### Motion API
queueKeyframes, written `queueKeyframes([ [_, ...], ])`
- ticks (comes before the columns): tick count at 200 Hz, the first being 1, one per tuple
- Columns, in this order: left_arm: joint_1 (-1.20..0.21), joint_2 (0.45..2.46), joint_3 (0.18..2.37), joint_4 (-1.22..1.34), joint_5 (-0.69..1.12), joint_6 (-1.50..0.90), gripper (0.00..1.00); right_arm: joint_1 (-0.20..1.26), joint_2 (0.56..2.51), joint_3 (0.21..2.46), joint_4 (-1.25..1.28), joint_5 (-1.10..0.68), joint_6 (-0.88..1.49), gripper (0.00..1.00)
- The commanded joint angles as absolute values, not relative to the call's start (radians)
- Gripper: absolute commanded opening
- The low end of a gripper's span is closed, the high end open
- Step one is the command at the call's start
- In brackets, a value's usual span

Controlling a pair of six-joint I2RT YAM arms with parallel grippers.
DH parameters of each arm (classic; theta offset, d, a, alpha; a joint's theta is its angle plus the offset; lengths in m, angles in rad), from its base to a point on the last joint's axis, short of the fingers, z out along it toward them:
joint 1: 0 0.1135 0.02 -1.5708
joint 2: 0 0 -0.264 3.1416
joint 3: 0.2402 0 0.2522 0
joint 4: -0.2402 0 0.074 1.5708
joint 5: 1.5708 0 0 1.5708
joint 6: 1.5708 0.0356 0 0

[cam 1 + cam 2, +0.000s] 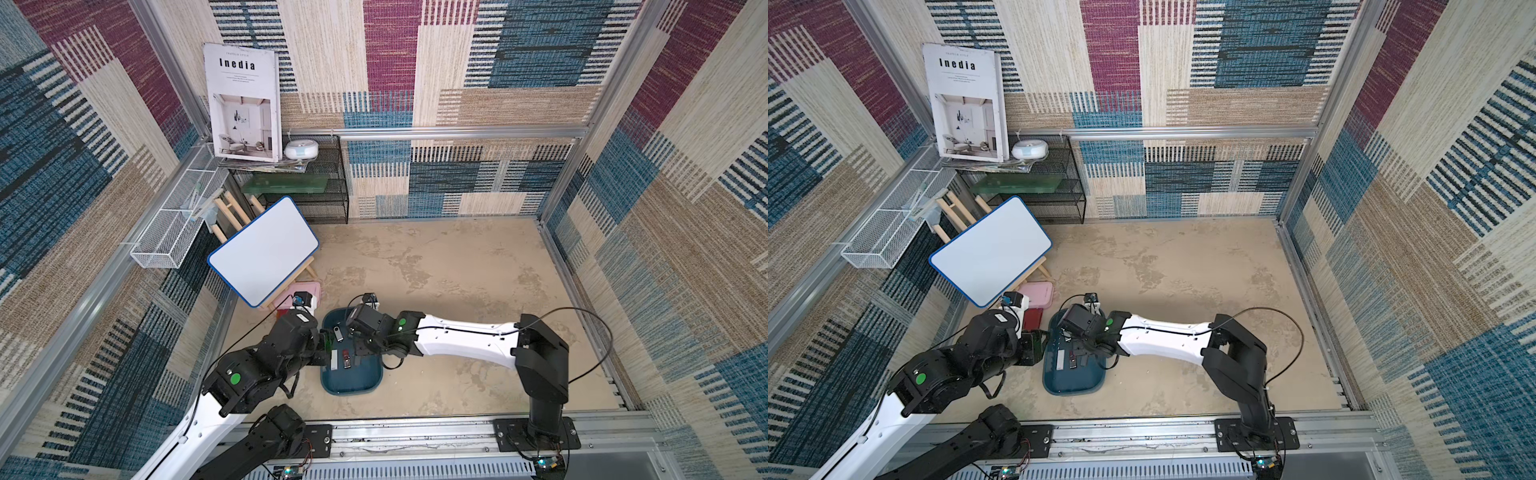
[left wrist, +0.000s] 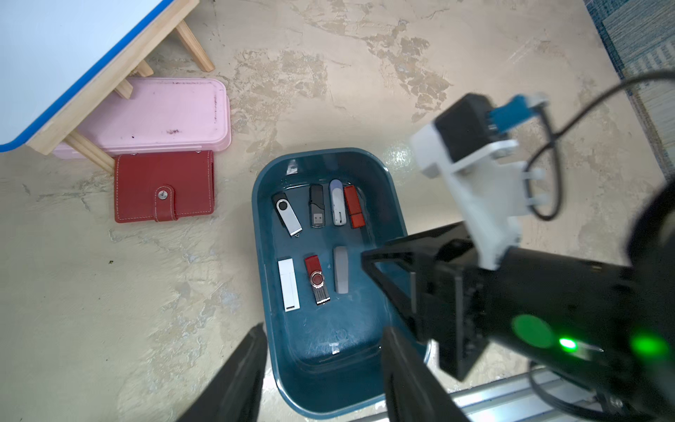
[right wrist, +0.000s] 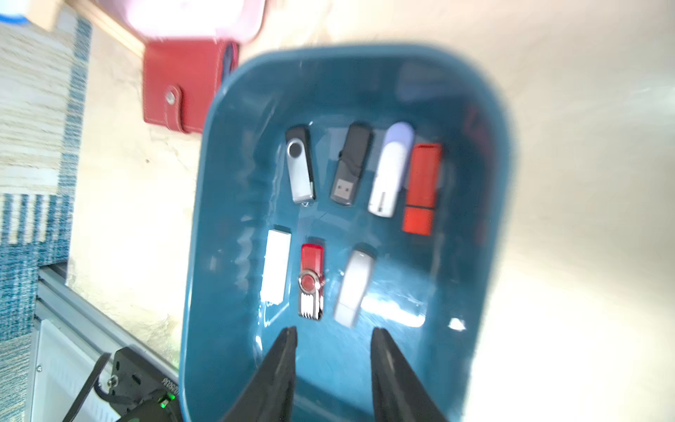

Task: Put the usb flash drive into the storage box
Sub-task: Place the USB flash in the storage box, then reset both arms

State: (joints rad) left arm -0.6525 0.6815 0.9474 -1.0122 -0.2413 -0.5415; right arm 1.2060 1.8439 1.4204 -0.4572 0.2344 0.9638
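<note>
While both arms lean in over the storage box [image 1: 353,384], seven drives lie flat on its floor in two rows, none touching the rim. The grey usb flash drive [image 3: 354,285] sits inside the box, at the right-arm end of the row of three nearer the robot's base, beside a red swivel drive [image 3: 311,281] and a white stick [image 3: 276,265].

The right gripper [image 3: 334,330] hangs over the box just short of that grey drive, its jaws parted and nothing between them. The left gripper [image 2: 325,329] hovers above the box's left long side, jaws spread fairly wide and likewise carrying nothing.

In the box's far row lie a silver swivel drive [image 2: 286,213], a black drive [image 2: 316,205], a white and lilac drive [image 2: 338,202] and an orange-red drive [image 2: 354,206], the last two side by side.

Outside the box, just off its far corner on the left arm's side, a red case [image 2: 164,186] lies flat. A pink box [image 2: 157,113] touches the case's far edge, partly under the whiteboard easel [image 2: 54,54].
</note>
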Motion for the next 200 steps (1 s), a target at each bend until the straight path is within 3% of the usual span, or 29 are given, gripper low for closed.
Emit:
queueKeyframes([
  [1,-0.652,0.683,0.946,-1.043,-0.369,-0.589,0.59,1.206,1.722,1.342,-0.475,0.418,0.96,0.41],
  [33,-0.652,0.69,0.869,-0.977,-0.555,-0.676,0.77,1.189,1.494,1.161,-0.411,0.693,0.844,0.48],
  [53,-0.652,0.72,0.835,-0.875,-0.665,-0.665,0.8,1.132,1.353,1.022,-0.344,0.8,0.744,0.51],
  [109,-0.626,0.779,0.524,-0.155,-0.806,-0.172,0.83,0.814,1.006,0.57,0.08,0.829,0.377,0.54],
  [136,-0.479,0.835,0.347,0.219,-0.655,-0.016,0.83,0.626,0.945,0.432,0.257,0.749,0.304,0.53],
  [161,-0.336,0.945,0.367,0.285,-0.536,-0.008,0.81,0.497,0.994,0.345,0.44,0.661,0.191,0.57],
  [188,-0.167,1.162,0.335,0.541,-0.319,0.002,0.78,0.369,1.098,0.393,0.454,0.609,0.171,0.62],
  [200,-0.133,1.274,0.351,0.649,-0.314,-0.007,0.76,0.33,1.128,0.396,0.509,0.589,0.134,0.63],
])
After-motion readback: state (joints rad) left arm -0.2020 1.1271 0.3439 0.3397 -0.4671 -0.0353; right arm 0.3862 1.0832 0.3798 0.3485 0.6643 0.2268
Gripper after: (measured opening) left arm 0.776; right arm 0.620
